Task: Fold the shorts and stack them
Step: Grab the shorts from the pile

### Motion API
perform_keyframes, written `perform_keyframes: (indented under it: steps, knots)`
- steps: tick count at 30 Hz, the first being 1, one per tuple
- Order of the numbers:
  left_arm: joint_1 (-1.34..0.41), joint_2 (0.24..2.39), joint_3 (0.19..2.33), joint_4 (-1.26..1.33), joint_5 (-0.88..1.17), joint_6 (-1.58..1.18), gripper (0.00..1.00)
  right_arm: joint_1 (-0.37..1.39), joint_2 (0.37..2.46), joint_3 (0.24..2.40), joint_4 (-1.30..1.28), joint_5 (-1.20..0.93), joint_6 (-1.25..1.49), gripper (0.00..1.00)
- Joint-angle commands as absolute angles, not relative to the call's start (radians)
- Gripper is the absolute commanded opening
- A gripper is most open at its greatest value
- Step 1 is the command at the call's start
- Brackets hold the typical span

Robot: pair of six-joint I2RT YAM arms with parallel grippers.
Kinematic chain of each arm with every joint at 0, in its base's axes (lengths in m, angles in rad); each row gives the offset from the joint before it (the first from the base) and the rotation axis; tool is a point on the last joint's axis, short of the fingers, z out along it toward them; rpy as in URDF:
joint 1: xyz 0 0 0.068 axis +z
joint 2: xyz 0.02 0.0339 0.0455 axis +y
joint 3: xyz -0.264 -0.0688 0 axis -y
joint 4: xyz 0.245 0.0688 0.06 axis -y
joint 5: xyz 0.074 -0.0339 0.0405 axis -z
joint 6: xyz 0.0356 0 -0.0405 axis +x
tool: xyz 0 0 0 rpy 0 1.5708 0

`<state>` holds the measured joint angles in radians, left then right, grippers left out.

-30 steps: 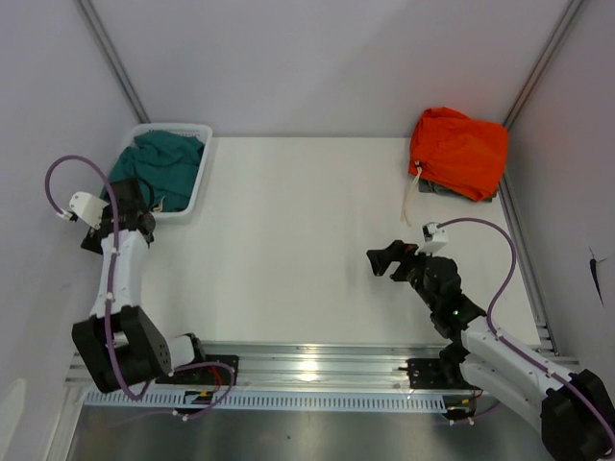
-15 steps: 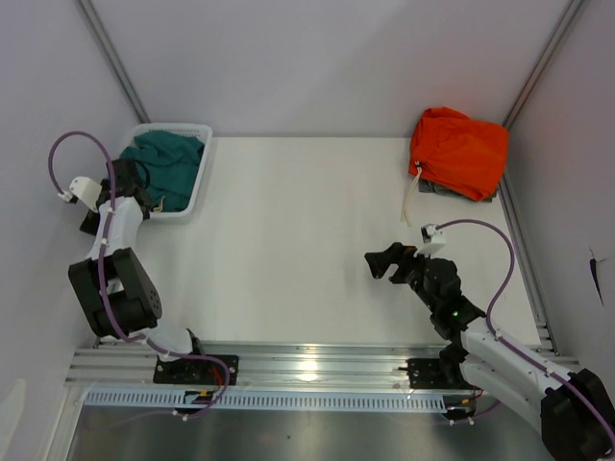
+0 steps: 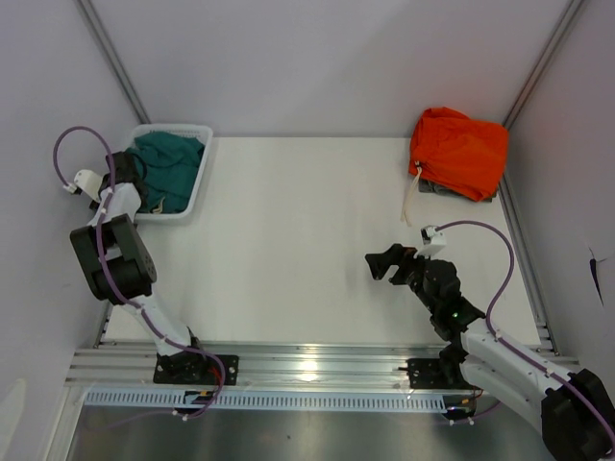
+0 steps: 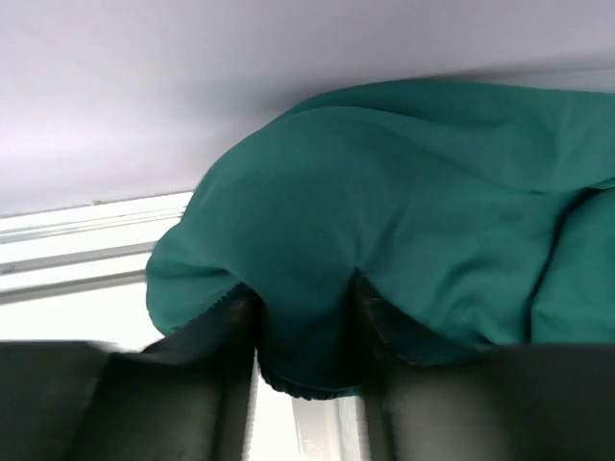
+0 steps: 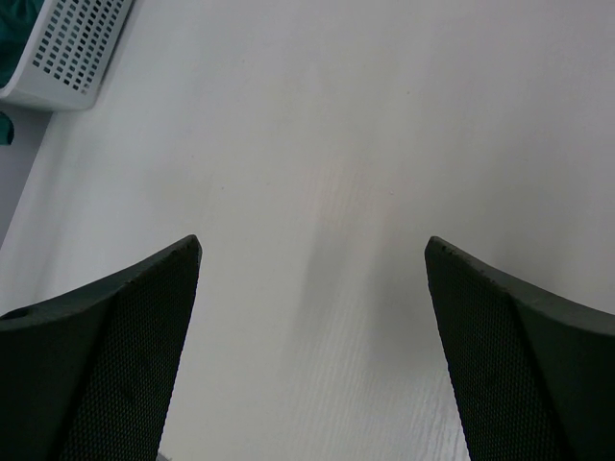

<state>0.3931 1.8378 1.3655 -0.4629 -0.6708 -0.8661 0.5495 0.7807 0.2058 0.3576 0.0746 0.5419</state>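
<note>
Pick-up step: the left gripper (image 4: pixel 306 322) pinches a fold of the shorts (image 3: pixel 171 161), bunched in the white basket (image 3: pixel 199 182) at 10 o'clock. The right gripper (image 5: pixel 312 288) (over the table (image 3: pixel 288 211) at 4 o'clock) hangs spread, empty. Next, I judge: lift the shorts out, toward centre.

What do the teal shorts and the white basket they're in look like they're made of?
Shorts: probably a soft, matte knit fabric, since it drapes in smooth rounded folds with no sheen. Basket: apparently rigid white plastic, its wall a regular grid of moulded holes.
</note>
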Motion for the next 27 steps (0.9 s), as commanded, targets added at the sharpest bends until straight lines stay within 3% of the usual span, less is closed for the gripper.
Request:
perform_keyframes:
  steps: [1, 3, 4, 11, 21, 24, 27]
  knots:
    - [0.402, 1.806, 1.364, -0.436, -0.675, -0.862, 0.33, 0.555, 0.772, 0.198, 0.394, 0.12, 0.526, 0.99]
    - [0.397, 1.78, 1.333, -0.396, -0.686, -0.861, 0.22, 0.555, 0.779, 0.193, 0.399, 0.123, 0.528, 0.99]
    - [0.393, 1.767, 1.324, -0.39, -0.69, -0.861, 0.22, 0.555, 0.784, 0.192, 0.403, 0.124, 0.528, 0.99]
    - [0.37, 1.752, 1.342, -0.434, -0.709, -0.868, 0.44, 0.557, 0.816, 0.196, 0.408, 0.112, 0.528, 0.99]
    - [0.36, 1.724, 1.356, -0.469, -0.729, -0.887, 0.46, 0.557, 0.861, 0.212, 0.423, 0.091, 0.526, 0.99]
    - [0.359, 1.723, 1.365, -0.482, -0.726, -0.885, 0.65, 0.557, 0.87, 0.215, 0.426, 0.081, 0.525, 0.99]
    - [0.36, 1.717, 1.367, -0.476, -0.718, -0.882, 0.7, 0.557, 0.879, 0.218, 0.428, 0.074, 0.525, 0.99]
